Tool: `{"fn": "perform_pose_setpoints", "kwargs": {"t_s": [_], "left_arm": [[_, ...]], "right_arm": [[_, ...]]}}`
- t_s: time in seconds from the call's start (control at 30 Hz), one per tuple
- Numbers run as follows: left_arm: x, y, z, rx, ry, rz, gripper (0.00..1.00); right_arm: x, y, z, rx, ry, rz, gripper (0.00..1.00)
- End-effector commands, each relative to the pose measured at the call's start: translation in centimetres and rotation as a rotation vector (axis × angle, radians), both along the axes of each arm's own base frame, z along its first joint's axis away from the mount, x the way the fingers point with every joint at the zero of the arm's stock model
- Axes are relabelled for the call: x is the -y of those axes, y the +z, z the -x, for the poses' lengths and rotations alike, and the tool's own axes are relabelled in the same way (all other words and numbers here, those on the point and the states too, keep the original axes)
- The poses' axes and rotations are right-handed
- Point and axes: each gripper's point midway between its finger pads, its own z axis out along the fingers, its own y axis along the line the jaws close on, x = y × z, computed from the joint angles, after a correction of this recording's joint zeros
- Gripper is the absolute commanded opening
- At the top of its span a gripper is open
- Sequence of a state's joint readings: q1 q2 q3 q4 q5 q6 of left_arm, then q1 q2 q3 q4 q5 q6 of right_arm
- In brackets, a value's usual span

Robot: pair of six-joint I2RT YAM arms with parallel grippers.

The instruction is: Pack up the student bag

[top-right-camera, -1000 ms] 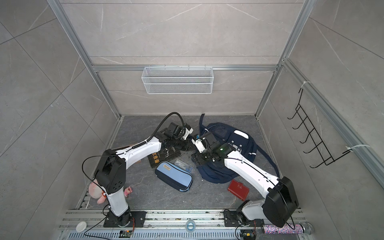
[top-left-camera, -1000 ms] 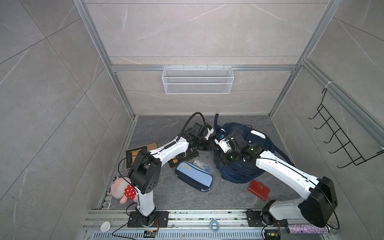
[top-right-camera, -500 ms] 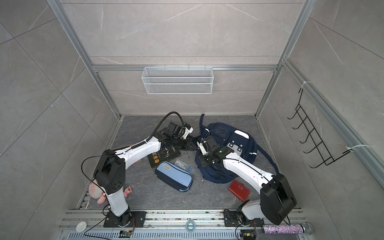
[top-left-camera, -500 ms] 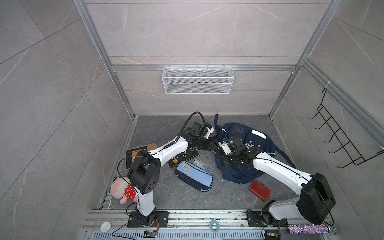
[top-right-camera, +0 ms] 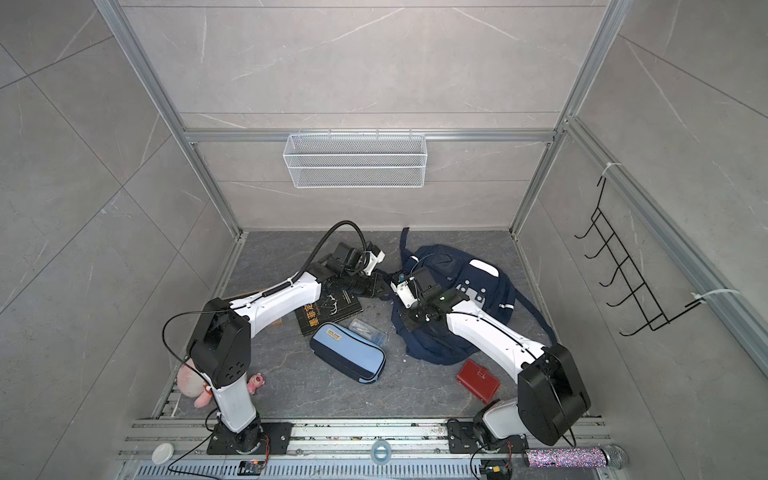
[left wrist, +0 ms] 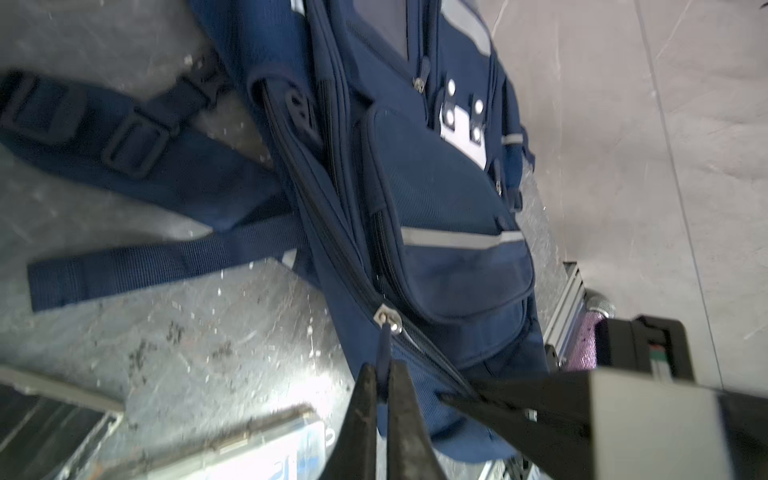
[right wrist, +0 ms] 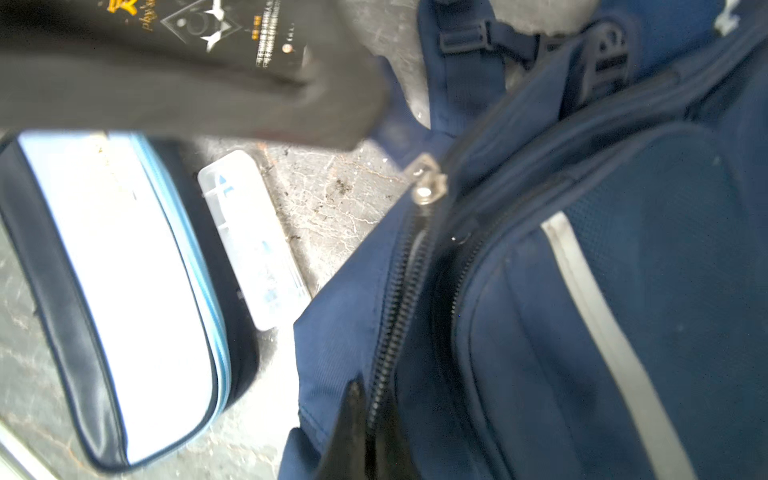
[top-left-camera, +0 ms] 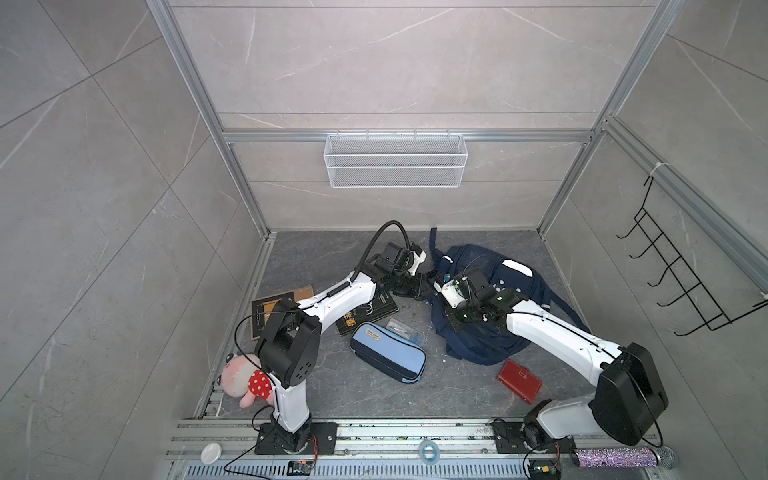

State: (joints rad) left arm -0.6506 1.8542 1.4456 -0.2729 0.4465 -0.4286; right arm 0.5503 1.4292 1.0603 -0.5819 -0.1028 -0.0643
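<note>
The student bag (top-left-camera: 484,347) (top-right-camera: 438,347), navy with grey stripes, lies on the floor at the right middle in both top views. In the left wrist view my left gripper (left wrist: 383,376) is shut on the blue fabric pull hanging from the bag's silver zip slider (left wrist: 388,319). The right wrist view shows my right gripper (right wrist: 369,401) shut on the bag (right wrist: 582,291), pinching the zip track a short way from the same slider (right wrist: 426,185). The two grippers meet at the bag's left edge.
A light-blue pencil case (top-left-camera: 388,353), a clear plastic box (top-left-camera: 405,330) and a black book (top-left-camera: 365,316) lie left of the bag. A red wallet (top-left-camera: 519,380) lies in front of it. A plush toy (top-left-camera: 243,378) sits by the left arm's base.
My right gripper has moved down along the bag's left edge and gone from open to shut on the zip track. The left gripper has kept its hold and place.
</note>
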Motion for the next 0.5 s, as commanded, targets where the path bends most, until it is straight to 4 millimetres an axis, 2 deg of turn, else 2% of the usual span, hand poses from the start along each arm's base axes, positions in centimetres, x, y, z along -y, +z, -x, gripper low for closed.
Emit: {"fn": "perform_pose_setpoints", "kwargs": {"t_s": [0.0, 0.2, 0.47], "left_arm": [[-1.7, 1.8, -6.8, 0.154, 0.129, 0.035, 0.0], [-2.1, 1.0, -10.7, 0.17, 0.185, 0.057, 0.0], [-1.0, -1.3, -14.3, 0.168, 0.238, 0.078, 0.0]], "right_arm": [[1.1, 2.7, 1.0, 0.006, 0.085, 0.018, 0.0], [1.3, 4.4, 1.3, -0.01, 0.139, 0.032, 0.0], [1.4, 5.7, 2.1, -0.023, 0.167, 0.038, 0.0]]}}
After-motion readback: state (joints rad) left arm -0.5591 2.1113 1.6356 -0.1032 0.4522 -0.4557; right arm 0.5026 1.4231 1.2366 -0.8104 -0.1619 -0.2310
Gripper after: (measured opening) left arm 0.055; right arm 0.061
